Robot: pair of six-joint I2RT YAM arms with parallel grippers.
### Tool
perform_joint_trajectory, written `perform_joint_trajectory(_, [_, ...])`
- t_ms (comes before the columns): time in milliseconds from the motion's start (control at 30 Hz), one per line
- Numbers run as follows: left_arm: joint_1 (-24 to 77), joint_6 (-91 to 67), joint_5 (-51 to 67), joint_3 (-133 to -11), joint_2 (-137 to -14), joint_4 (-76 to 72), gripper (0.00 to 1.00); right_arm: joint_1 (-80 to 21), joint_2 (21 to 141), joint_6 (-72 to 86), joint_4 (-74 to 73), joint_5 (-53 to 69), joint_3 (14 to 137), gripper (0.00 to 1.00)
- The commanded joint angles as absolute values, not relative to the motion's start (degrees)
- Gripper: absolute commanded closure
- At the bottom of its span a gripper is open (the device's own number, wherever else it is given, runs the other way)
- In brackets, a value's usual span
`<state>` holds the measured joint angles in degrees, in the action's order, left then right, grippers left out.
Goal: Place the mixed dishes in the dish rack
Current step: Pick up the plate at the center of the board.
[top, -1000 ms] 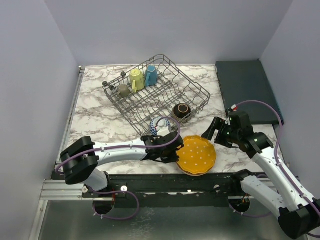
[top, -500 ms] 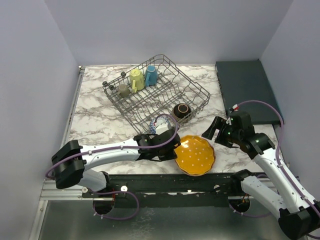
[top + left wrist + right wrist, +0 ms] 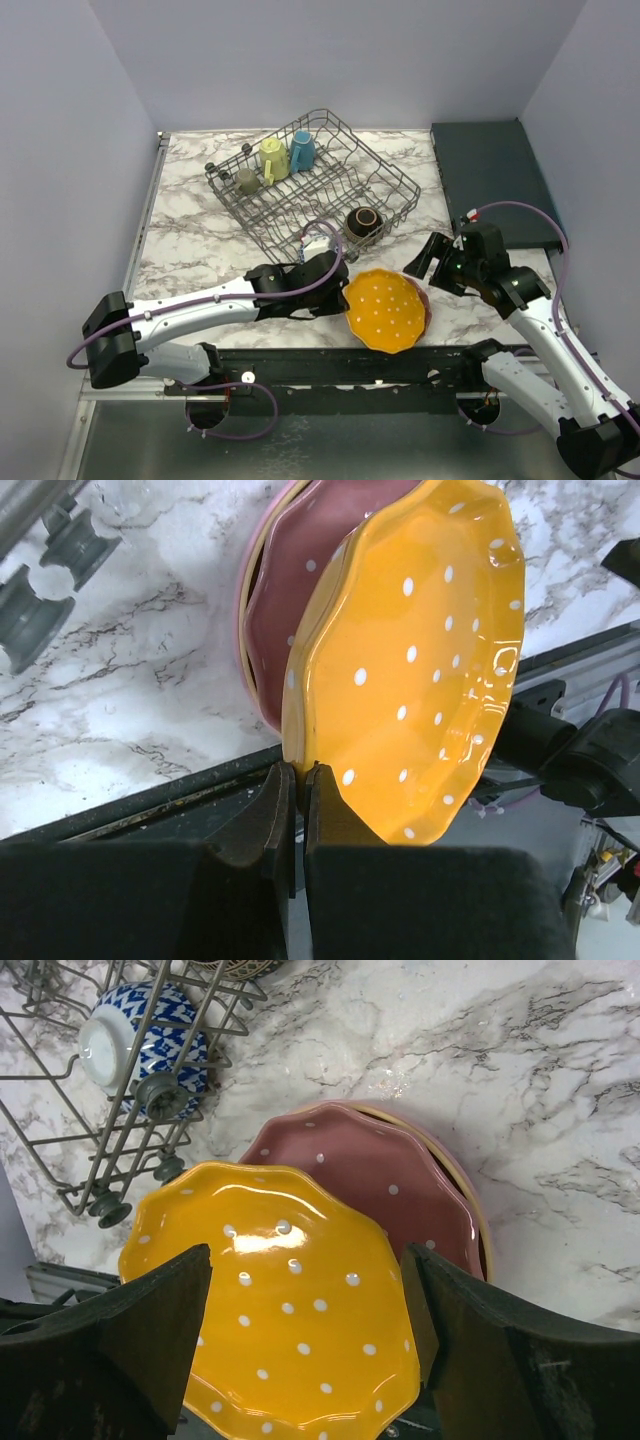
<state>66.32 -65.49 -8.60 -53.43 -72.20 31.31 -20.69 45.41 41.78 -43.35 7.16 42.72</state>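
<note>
Left gripper [image 3: 297, 770]: jaws clamped together on the near rim of the orange white-dotted scalloped plate [image 3: 420, 670].
Orange plate: tilted up on edge, just in front of the dish rack.
Pink dotted plate [image 3: 300, 590]: flat on the marble table [image 3: 200, 230], underneath the orange one.
Right gripper [image 3: 305, 1260]: fingers spread wide, empty, hovering over both plates.
Grey wire dish rack [image 3: 320, 190]: holds yellow-green mug [image 3: 273, 158], blue mug [image 3: 302, 150], small grey cup [image 3: 247, 181], dark brown bowl [image 3: 364, 221], blue-white bowl [image 3: 145, 1035].
</note>
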Motion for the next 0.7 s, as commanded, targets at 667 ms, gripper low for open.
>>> perform_joint_trajectory(667, [56.3,-61.2,-4.0,-60.4,-64.1,28.1,1.00,-21.0,42.6,49.1,-36.3,19.5,35.5,0.17])
